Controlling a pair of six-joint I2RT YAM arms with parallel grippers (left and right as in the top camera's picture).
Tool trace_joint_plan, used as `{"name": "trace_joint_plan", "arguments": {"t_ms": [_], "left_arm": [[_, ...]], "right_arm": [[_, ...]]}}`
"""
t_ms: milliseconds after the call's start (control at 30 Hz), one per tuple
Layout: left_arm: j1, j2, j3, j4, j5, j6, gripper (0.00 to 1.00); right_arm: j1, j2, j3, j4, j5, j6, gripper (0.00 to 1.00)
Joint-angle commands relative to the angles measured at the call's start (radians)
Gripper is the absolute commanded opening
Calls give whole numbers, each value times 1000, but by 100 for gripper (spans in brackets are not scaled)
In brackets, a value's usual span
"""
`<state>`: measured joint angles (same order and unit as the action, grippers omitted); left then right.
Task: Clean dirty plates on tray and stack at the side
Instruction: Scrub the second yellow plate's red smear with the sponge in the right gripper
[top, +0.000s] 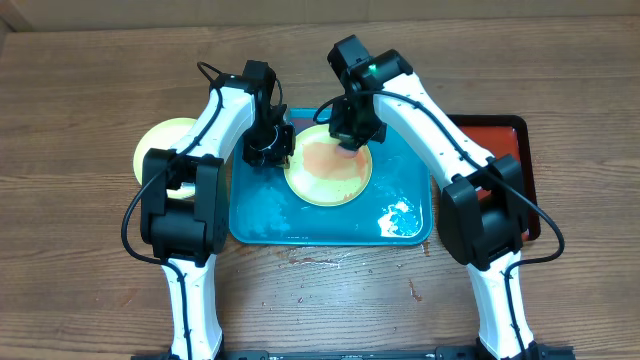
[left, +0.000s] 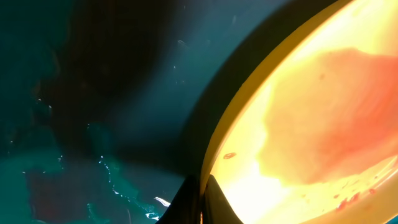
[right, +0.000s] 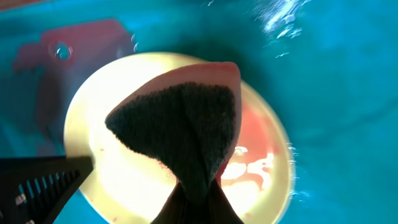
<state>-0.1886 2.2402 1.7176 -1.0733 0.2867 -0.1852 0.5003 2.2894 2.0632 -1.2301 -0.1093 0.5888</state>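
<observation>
One brown wooden surface (top: 80, 280) fills the overhead view, with a paler strip along its far edge. The teal tray (top: 260, 215) lies at its middle. The tray's floor is wet and glinting, and a white foamy patch (top: 397, 216) sits in its near right corner. Damp marks darken the surface just in front of the tray. A narrow red tray (top: 500, 135) lies just right of the tray, partly under the right arm.

A yellow-green plate (top: 330, 175) sits inside the tray, at its far middle, with an orange-red smear across its face. A second plate (top: 165, 140), also pale yellow-green, lies on the surface just left of the tray, partly hidden by the left arm.

The left fingers (left: 189, 205) are at the plate's left rim, low over the tray floor. In the left wrist view they are drawn almost together, with the rim running in between them, so they appear to pinch it.

The right fingers (right: 186, 202) are above the far part of the plate, clenched on a sponge (right: 180, 124). The sponge is dark and coarse, with a pink edge. It fans out from the fingers and hangs just above the plate's face, covering part of the smear.
</observation>
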Motion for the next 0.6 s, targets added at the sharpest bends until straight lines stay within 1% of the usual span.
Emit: {"name": "trace_joint_plan", "arguments": {"t_ms": [0, 133, 233, 433, 567], "left_arm": [[13, -34, 19, 1, -32, -13, 4], [13, -34, 19, 0, -32, -13, 4], [13, -34, 19, 0, -32, -13, 4], [18, -34, 19, -3, -32, -13, 4], [19, -34, 19, -3, -32, -13, 4]], "right_arm": [[36, -22, -66, 48, -109, 13, 4], [57, -22, -160, 156, -202, 36, 4], [80, -22, -199, 238, -248, 37, 4], [117, -21, -239, 303, -178, 150, 4], [119, -21, -282, 324, -166, 193, 4]]}}
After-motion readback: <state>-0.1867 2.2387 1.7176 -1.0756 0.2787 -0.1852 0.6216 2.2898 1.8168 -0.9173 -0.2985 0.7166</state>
